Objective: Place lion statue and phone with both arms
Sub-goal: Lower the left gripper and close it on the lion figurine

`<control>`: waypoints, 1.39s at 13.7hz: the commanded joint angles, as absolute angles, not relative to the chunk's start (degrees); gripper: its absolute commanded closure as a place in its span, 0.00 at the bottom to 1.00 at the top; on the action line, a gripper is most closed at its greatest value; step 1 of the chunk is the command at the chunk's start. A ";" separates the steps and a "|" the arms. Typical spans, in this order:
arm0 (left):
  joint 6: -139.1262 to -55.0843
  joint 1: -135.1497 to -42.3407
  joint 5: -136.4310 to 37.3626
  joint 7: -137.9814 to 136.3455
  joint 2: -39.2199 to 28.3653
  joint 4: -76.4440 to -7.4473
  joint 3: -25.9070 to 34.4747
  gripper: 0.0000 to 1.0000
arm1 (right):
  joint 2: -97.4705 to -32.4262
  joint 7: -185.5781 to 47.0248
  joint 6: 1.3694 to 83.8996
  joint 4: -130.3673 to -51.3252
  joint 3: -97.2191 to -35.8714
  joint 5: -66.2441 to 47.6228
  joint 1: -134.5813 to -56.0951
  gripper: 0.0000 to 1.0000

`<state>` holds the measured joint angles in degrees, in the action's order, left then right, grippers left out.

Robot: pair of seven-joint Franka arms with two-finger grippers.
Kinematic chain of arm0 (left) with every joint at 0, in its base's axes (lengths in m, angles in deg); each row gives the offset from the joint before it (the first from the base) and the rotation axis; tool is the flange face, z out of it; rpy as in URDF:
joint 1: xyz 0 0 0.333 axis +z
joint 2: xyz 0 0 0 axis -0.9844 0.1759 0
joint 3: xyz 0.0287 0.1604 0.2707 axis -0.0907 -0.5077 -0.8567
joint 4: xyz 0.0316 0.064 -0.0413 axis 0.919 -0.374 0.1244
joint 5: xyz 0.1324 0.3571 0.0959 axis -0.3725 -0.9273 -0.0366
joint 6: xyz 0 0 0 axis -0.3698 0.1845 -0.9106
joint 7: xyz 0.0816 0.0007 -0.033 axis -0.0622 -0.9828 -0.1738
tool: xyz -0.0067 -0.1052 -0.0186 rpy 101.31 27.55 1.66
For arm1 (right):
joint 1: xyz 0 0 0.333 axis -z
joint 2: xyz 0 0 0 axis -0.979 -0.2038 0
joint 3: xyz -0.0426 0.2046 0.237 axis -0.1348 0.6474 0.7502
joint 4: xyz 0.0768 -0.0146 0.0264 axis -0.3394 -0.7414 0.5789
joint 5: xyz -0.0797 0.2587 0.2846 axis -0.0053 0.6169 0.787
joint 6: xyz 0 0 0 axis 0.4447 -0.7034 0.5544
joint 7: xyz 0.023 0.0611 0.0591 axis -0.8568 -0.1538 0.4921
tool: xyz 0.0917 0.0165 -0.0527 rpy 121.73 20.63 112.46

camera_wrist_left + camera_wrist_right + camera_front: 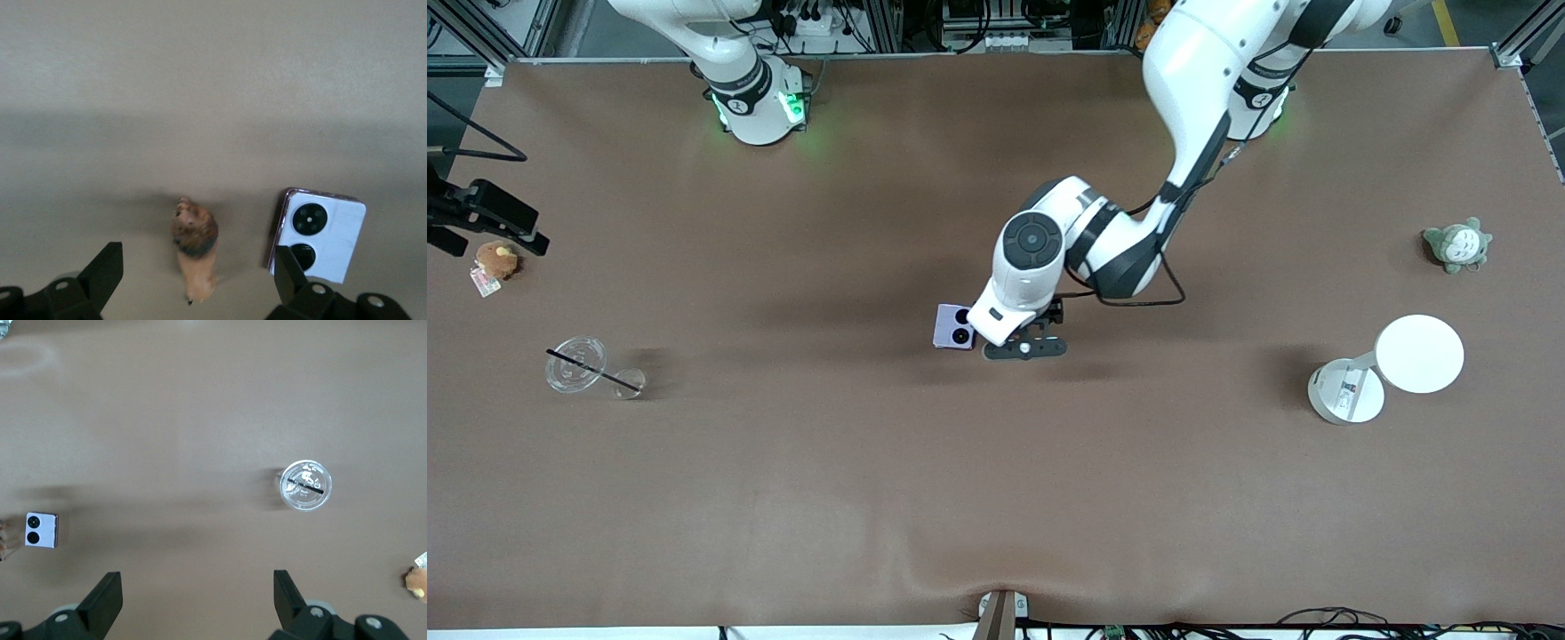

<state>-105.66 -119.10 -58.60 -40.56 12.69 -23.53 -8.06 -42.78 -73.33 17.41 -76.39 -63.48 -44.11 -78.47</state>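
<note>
The lion statue (pixel 195 247) is a small reddish-brown figurine with a darker mane, lying on the brown table; in the front view the left arm's wrist hides it. The pale lavender phone (pixel 953 327) with two black camera circles lies flat right beside it, toward the right arm's end, and also shows in the left wrist view (pixel 319 235). My left gripper (pixel 1024 342) is open and low, its fingers (pixel 107 270) above the lion without touching it. My right gripper (pixel 195 587) is open and empty, high above the table, seen in its wrist view and at the left edge of the front view.
A clear cup with a black straw (pixel 576 363) stands toward the right arm's end. A brown plush with a tag (pixel 496 260) lies by my right gripper in the front view. A grey-green plush (pixel 1456 245) and a white round lamp (pixel 1418 353) are at the left arm's end.
</note>
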 commanded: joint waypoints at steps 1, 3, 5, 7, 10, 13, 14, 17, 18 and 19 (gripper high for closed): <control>-105.98 -120.48 -61.16 -42.00 14.04 -22.82 -8.59 0.00 | -43.15 -73.34 17.72 -75.94 -63.56 -44.22 -78.07 0.00; -105.98 -120.65 -61.25 -43.23 13.69 -23.88 -8.59 0.00 | -43.33 -72.99 17.63 -75.94 -63.56 -43.96 -77.98 0.00; -105.80 -120.74 -61.25 -43.59 13.42 -25.28 -8.51 0.00 | -43.94 -73.25 17.11 -76.02 -63.38 -43.61 -79.11 0.00; -105.71 -120.74 -61.25 -43.59 13.34 -27.13 -8.59 0.23 | -44.03 -73.69 16.66 -76.29 -63.38 -44.05 -83.23 0.00; -105.80 -120.74 -62.47 -43.50 13.86 -27.31 -8.59 0.37 | -45.78 -79.99 16.84 -76.37 -63.38 -43.79 -89.99 0.00; -105.98 -120.65 -63.10 -43.59 13.52 -27.05 -8.51 0.86 | -49.82 -85.63 18.67 -76.20 -63.38 -42.91 -97.37 0.00; -105.89 -120.65 -63.10 -43.59 13.34 -26.61 -8.50 0.90 | -50.88 -88.43 20.08 -76.29 -63.38 -42.99 -99.92 0.00; -102.13 -119.34 -63.18 -42.80 10.71 -26.43 -8.50 1.00 | -56.23 -93.64 24.73 -76.37 -63.29 -42.82 -105.21 0.00; -99.94 -117.68 -63.27 -41.84 8.70 -26.52 -8.50 1.00 | -58.60 -94.86 26.40 -76.37 -63.29 -42.03 -106.70 0.00; -97.74 -116.01 -63.19 -39.22 6.94 -26.52 -8.24 1.00 | -60.62 -97.22 28.16 -76.37 -63.29 -41.07 -108.20 0.00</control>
<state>-102.35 -118.97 -61.99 -41.46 11.82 -25.55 -8.61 -56.59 -94.10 25.99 -77.45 -62.58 -42.75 -105.85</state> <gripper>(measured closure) 0.652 0.000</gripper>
